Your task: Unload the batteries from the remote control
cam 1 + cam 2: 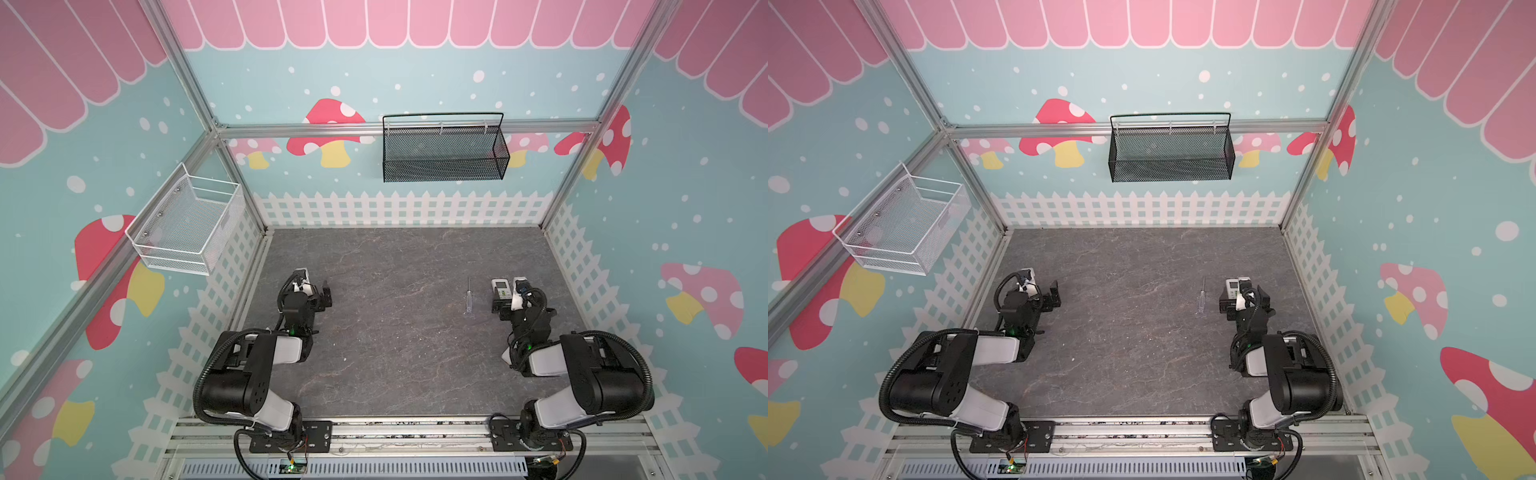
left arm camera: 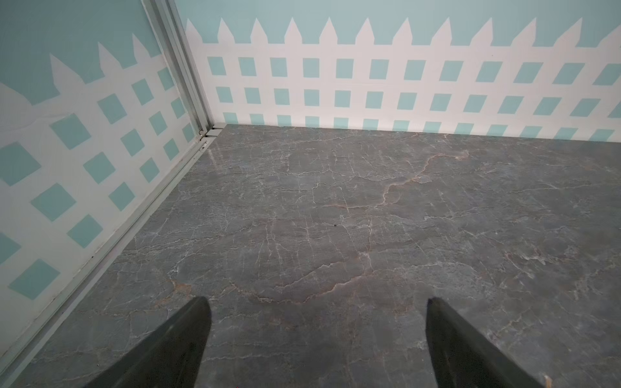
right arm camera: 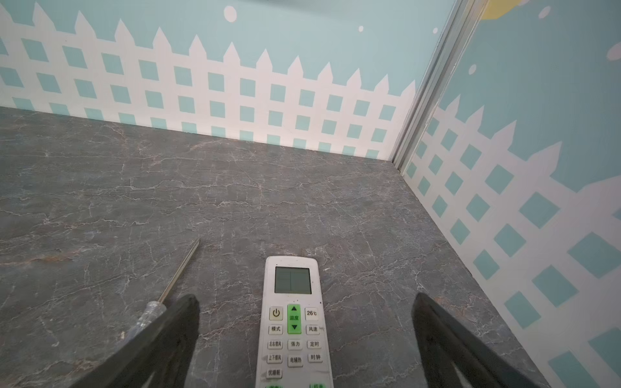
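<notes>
A white remote control point(image 3: 294, 322) lies face up, screen and buttons showing, at the right of the grey table point(image 1: 395, 332), also seen in both top views point(image 1: 500, 287) point(image 1: 1232, 286). My right gripper point(image 3: 305, 297) hovers over it, open, with one black finger on each side and neither touching it. My left gripper point(image 2: 316, 300) is open above bare table at the left, holding nothing. The batteries are hidden.
A clear-handled screwdriver point(image 1: 468, 299) lies just left of the remote, its shaft pointing to the back wall. A black mesh basket point(image 1: 444, 151) hangs on the back wall and a white wire basket point(image 1: 187, 226) on the left wall. Walls enclose the table on three sides.
</notes>
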Action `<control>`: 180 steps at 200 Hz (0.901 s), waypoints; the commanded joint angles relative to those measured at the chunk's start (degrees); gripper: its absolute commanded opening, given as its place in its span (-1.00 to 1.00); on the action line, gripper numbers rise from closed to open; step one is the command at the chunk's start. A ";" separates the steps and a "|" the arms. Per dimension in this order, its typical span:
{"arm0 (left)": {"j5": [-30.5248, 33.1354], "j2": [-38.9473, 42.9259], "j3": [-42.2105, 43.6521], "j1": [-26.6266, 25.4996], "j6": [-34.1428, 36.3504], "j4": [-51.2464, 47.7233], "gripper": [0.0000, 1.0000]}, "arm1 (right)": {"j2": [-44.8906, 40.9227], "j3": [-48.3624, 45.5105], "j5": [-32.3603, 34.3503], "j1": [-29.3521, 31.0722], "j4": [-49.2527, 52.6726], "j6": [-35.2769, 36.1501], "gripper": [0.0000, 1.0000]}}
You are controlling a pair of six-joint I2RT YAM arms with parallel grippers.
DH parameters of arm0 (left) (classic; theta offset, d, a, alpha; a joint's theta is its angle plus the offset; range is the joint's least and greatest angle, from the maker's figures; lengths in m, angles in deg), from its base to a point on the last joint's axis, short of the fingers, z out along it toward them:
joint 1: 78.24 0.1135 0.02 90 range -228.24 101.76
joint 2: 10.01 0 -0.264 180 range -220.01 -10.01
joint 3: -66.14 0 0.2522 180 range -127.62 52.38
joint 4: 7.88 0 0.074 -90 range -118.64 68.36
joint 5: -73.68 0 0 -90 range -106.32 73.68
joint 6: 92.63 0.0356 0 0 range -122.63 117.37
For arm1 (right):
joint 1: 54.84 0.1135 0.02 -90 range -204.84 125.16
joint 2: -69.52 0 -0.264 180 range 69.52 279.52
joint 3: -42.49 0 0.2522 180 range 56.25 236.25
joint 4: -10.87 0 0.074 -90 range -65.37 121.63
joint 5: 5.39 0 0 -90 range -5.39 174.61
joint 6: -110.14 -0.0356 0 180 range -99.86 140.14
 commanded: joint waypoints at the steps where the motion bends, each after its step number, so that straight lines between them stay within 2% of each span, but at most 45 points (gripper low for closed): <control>1: -0.71 -0.19 -0.83 0.36 -0.54 -0.20 1.00 | 0.06 -0.25 -0.18 -0.16 -1.96 -0.12 0.99; 180: -0.93 -0.19 -1.40 1.23 -1.52 -1.35 1.00 | -0.01 -0.25 -0.13 -0.21 -1.99 -0.13 0.99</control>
